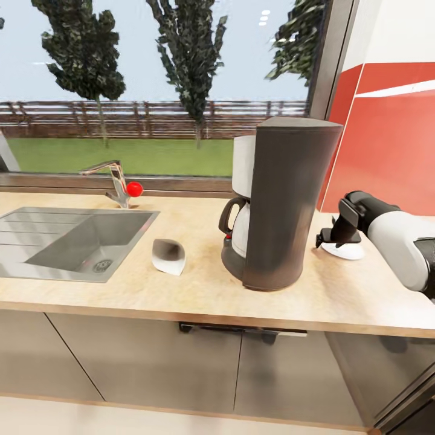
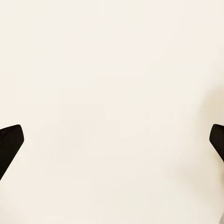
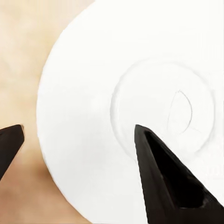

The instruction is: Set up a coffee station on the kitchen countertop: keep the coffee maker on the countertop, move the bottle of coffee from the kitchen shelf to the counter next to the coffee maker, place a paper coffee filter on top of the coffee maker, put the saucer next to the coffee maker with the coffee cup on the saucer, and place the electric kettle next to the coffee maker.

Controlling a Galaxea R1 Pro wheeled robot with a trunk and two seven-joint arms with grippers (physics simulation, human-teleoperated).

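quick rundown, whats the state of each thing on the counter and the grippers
coffee maker: upright on the kitchen countertop, nothing on its lid
paper coffee filter: lying on the countertop between the sink and the coffee maker
saucer: flat on the countertop right of the coffee maker, no cup on it
right gripper: open, one finger over the saucer, one beyond its rim
left gripper: open, holding nothing

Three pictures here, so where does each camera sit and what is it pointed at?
Head view: on the head, looking down at the kitchen countertop, coffee maker, right gripper.
Left wrist view: on the left arm, facing a blank pale surface; fingertips apart.
Right wrist view: on the right arm, over the saucer.
Shared: the saucer.
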